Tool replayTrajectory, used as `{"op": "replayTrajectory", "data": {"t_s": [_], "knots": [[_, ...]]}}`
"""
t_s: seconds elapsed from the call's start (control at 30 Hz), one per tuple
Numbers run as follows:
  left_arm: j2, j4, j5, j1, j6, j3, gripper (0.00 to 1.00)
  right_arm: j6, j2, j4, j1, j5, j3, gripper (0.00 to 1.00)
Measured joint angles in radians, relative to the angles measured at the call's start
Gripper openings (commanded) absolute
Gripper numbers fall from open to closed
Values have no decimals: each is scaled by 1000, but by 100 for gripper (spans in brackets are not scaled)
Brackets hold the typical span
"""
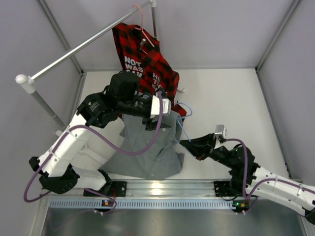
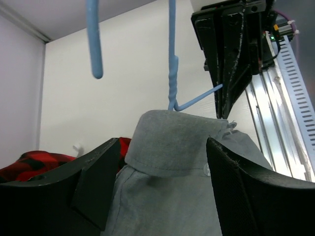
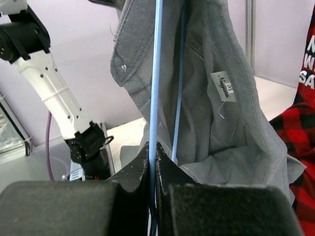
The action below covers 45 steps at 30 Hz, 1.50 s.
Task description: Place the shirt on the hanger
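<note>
The grey shirt hangs by its collar below my left gripper, and its hem lies on the table. In the left wrist view the collar sits between the spread fingers of that gripper, which do not pinch it. The light-blue hanger stands upright. Its neck and hook rise out of the collar. My right gripper is shut on one hanger rod at the shirt's right edge. A second rod runs up inside the shirt.
The red-and-black plaid shirt hangs on a pink hanger from the metal rail at the back, just behind the left gripper. It also shows in the right wrist view. Enclosure walls stand on both sides.
</note>
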Motion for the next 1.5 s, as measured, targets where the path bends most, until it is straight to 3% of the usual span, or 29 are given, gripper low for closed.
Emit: {"op": "replayTrajectory", "data": {"t_s": [0.13,0.27,0.37,0.43,0.47,0.5,0.93,1.0,1.03,1.07,1.13,1.33,1.5], "knots": [[-26,-26,32,0,5,-55,63,-16,0,-33,0,-29,8,0],[-21,-55,55,0,11,-55,58,-27,-2,-45,0,-73,13,0],[-10,-65,75,0,6,-55,37,-37,3,-47,0,-113,15,0],[-2,-70,95,0,6,-55,29,-42,4,-51,0,-127,21,0],[-1,-73,107,0,6,-55,8,-45,4,-54,0,-133,22,0],[-1,-78,123,0,5,-55,0,-46,3,-54,0,-134,23,0],[-26,-112,246,8,8,-81,0,-126,-18,-245,-2,-169,137,0],[-36,-104,256,8,5,-98,0,-142,-24,-277,-2,-164,156,19],[-37,-105,256,6,-5,-101,0,-146,-27,-287,-2,-155,166,38],[-35,-103,253,5,-25,-104,0,-146,-33,-294,-2,-143,177,73],[-36,-86,226,1,-100,-118,0,-158,-50,-339,-1,-101,206,99],[-130,111,-134,-2,-430,-309,0,-86,-202,-605,-1,166,267,99],[-340,240,-499,0,-661,-504,0,48,-397,-781,-1,350,267,99]]}}
